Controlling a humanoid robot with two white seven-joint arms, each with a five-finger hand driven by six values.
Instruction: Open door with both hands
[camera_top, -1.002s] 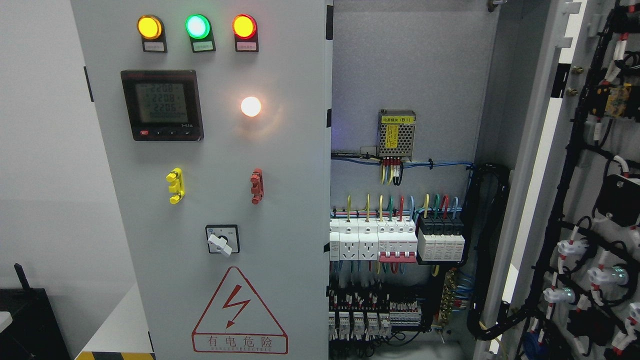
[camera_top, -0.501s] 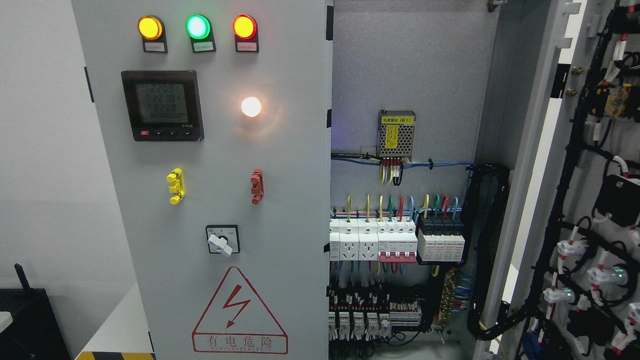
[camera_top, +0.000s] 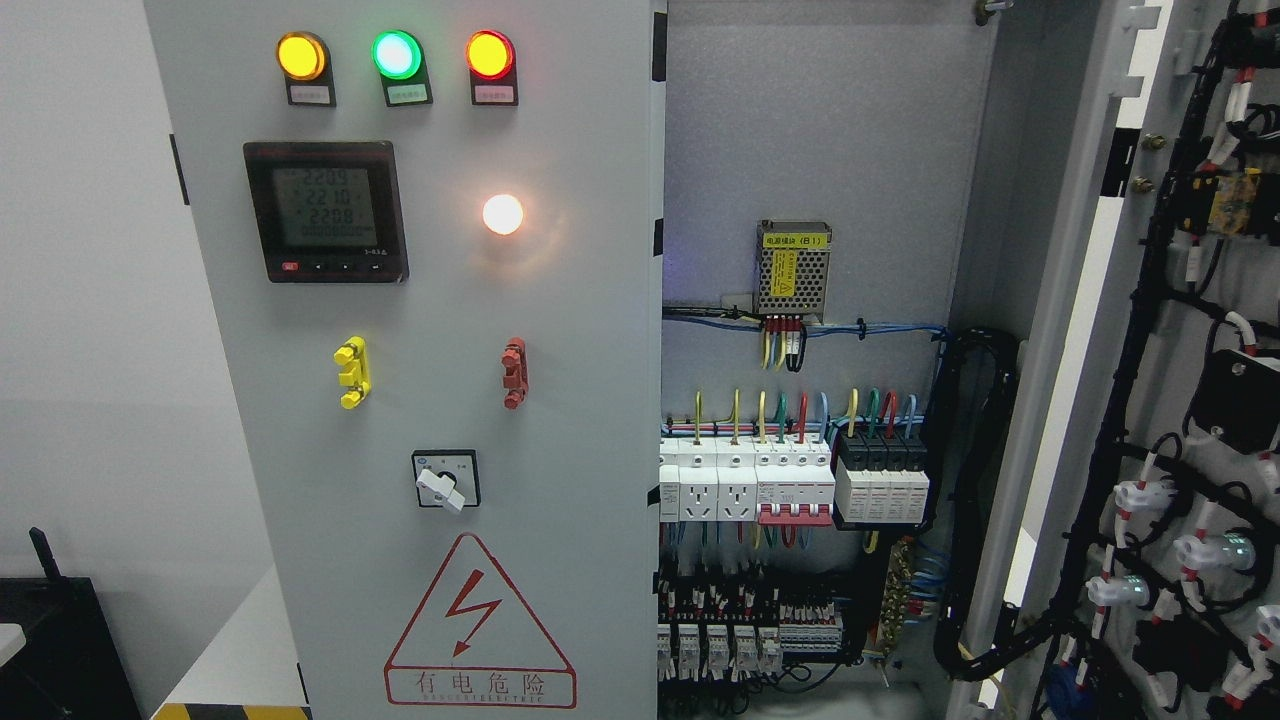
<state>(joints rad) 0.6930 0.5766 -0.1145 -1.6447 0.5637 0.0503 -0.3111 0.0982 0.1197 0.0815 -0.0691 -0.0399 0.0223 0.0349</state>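
The grey electrical cabinet fills the head view. Its left door (camera_top: 560, 400) is closed and carries four lit lamps (camera_top: 396, 54), a digital meter (camera_top: 325, 210), a yellow handle (camera_top: 351, 372), a red handle (camera_top: 513, 372), a rotary switch (camera_top: 444, 480) and a red hazard triangle (camera_top: 478, 625). The right door (camera_top: 1130, 330) is swung wide open, its wired inner face turned toward me. Inside the cabinet I see breakers (camera_top: 790, 485) and a power supply (camera_top: 793, 266). Neither hand nor arm shows anywhere in the picture.
A white wall (camera_top: 90, 300) lies left of the cabinet. A black object (camera_top: 55, 640) stands at the lower left, beside a white surface (camera_top: 240, 650) with a yellow-black striped edge. Black cable bundles (camera_top: 975, 500) hang along the open door's hinge side.
The view has shifted by a pixel or two and the meter digits changed. Doors are as before.
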